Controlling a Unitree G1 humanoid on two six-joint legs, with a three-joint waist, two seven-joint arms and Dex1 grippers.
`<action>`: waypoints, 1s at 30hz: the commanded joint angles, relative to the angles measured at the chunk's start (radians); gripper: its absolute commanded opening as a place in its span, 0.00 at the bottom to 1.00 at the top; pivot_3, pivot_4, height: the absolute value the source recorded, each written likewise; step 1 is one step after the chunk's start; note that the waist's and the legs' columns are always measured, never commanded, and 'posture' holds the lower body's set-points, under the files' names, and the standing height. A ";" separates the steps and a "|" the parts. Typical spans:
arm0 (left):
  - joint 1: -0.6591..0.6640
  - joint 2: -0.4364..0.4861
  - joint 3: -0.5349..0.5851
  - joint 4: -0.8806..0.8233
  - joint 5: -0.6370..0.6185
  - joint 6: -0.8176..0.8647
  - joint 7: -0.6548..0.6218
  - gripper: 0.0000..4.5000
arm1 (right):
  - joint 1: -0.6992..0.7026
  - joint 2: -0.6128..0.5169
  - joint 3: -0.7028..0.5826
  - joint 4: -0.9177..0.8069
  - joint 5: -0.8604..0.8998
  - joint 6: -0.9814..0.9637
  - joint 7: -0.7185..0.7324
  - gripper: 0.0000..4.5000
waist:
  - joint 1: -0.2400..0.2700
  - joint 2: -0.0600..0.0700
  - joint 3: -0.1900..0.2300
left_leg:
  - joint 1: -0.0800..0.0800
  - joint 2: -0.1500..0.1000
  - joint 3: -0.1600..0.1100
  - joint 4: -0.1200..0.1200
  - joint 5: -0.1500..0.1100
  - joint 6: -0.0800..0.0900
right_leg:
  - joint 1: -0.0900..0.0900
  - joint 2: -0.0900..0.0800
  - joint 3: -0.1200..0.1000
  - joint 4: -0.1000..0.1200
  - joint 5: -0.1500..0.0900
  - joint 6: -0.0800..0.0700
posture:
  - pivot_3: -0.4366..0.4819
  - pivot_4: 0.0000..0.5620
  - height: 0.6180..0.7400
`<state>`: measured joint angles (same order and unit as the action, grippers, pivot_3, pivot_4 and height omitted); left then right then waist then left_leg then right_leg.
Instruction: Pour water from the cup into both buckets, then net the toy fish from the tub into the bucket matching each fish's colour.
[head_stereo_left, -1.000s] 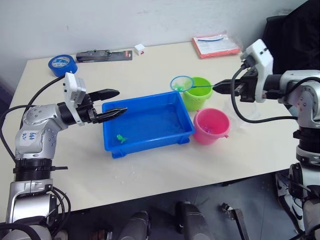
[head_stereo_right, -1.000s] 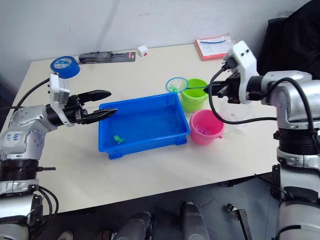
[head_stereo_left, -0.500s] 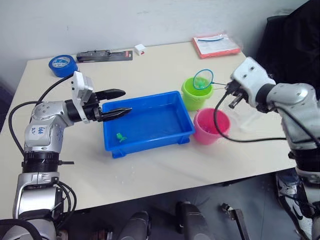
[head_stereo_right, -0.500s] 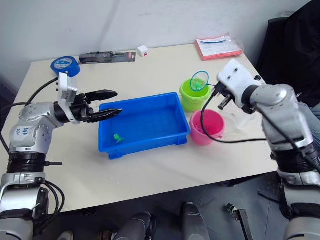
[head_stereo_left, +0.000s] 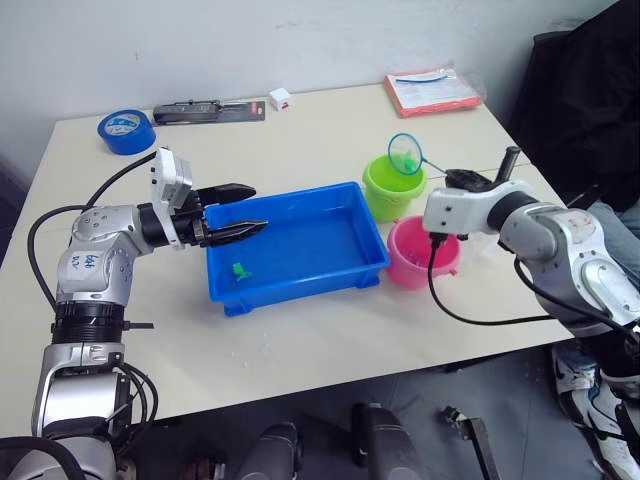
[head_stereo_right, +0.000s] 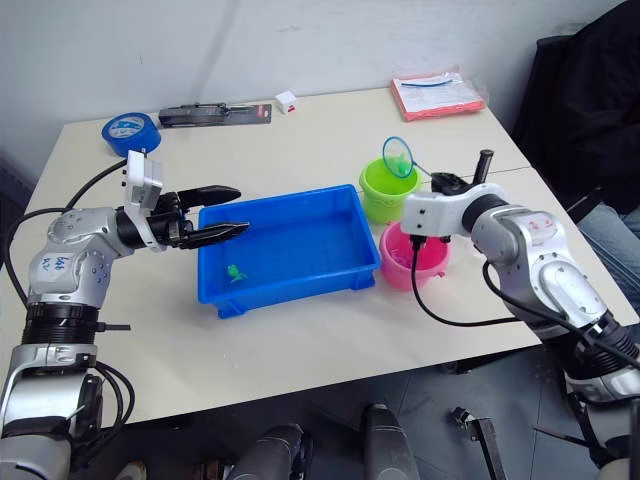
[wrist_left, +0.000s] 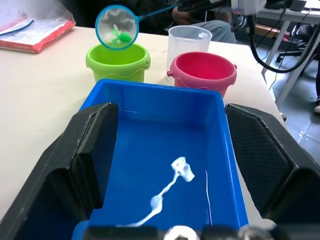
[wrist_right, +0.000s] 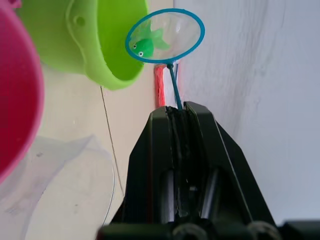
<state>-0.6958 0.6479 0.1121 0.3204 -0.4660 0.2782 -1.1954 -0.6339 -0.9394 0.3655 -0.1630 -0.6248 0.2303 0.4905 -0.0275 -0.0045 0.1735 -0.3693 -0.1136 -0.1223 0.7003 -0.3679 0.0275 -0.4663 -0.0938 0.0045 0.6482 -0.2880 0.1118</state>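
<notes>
Blue tub (head_stereo_left: 300, 243) at mid-table, one green fish (head_stereo_left: 240, 271) lying inside near its front left corner; left gripper (head_stereo_left: 237, 210) hovering over the tub's left rim, fingers spread wide. Green bucket (head_stereo_left: 393, 188) and pink bucket (head_stereo_left: 423, 251) just right of the tub. Right gripper (wrist_right: 179, 112) pinched tight on the net (head_stereo_left: 405, 153) handle, hoop held above the green bucket with a second green fish (wrist_right: 145, 42) caught in the mesh.
</notes>
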 joint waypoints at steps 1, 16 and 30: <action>-0.018 0.009 0.012 -0.021 -0.004 -0.009 -0.010 0.82 | 0.006 -0.010 -0.003 -0.017 -0.130 -0.076 -0.052 0.18 | 0.000 0.000 0.000 | 0.000 0.000 0.000 0.000 0.000 0.000 | 0.000 0.000 0.000 0.000 0.000 0.000 | 0.48 0.27 1.00; -0.011 0.008 0.015 -0.033 -0.009 -0.002 -0.008 0.82 | 0.022 -0.003 -0.023 0.010 -0.443 -0.194 -0.131 0.18 | 0.000 0.000 0.000 | 0.000 0.000 0.001 0.000 0.000 0.000 | 0.000 0.001 0.000 0.000 0.000 0.000 | 0.48 0.27 1.00; -0.006 -0.001 0.013 -0.036 -0.009 -0.002 -0.002 0.82 | 0.052 0.008 -0.053 -0.022 -0.524 -0.225 -0.099 0.18 | 0.000 0.000 0.000 | 0.000 0.000 0.001 0.000 0.000 0.000 | 0.000 0.001 0.000 0.001 0.000 0.000 | 0.48 0.27 1.00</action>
<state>-0.6955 0.6440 0.1121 0.3186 -0.4662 0.2820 -1.1948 -0.5716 -0.9283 0.3459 -0.1560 -1.1242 0.0162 0.3998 -0.0277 -0.0045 0.1735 -0.3689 -0.1135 -0.1215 0.7006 -0.3679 0.0275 -0.4663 -0.0930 0.0047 0.6490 -0.2880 0.1117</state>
